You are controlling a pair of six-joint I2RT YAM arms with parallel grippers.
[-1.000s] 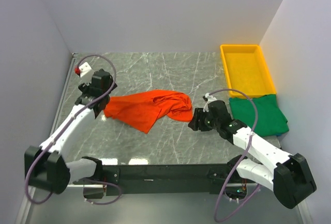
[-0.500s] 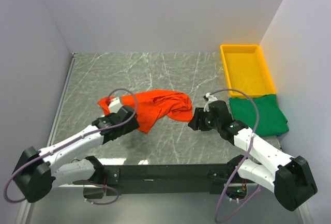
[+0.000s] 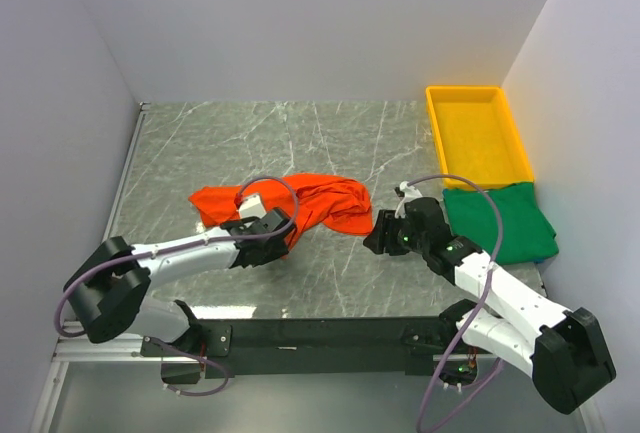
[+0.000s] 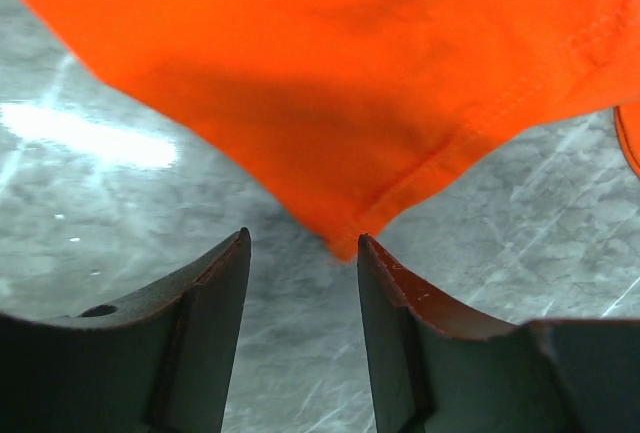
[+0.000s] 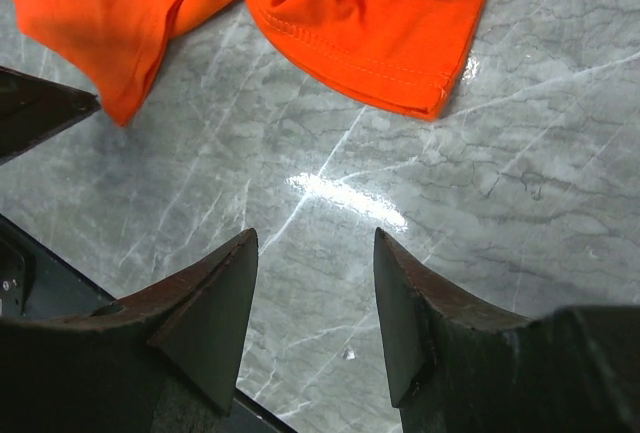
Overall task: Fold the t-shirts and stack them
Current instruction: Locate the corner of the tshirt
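Left end effector (image 4: 303,239), right end effector (image 5: 316,235): jaws parted.

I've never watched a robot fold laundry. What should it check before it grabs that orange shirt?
1. Is the left gripper open: ok, its jaws stand apart.
2. Is the corner of the orange t-shirt inside them: cannot tell; the tip shows at the jaws' mouth, near one finger.
3. Is the right gripper free: ok, it is open and empty over bare table, beside the shirt's hem.
4. Is the orange t-shirt spread flat: not ok, it is bunched and creased.
5. Is the green t-shirt out of the way: ok, it lies by the yellow tray, apart from the orange one.
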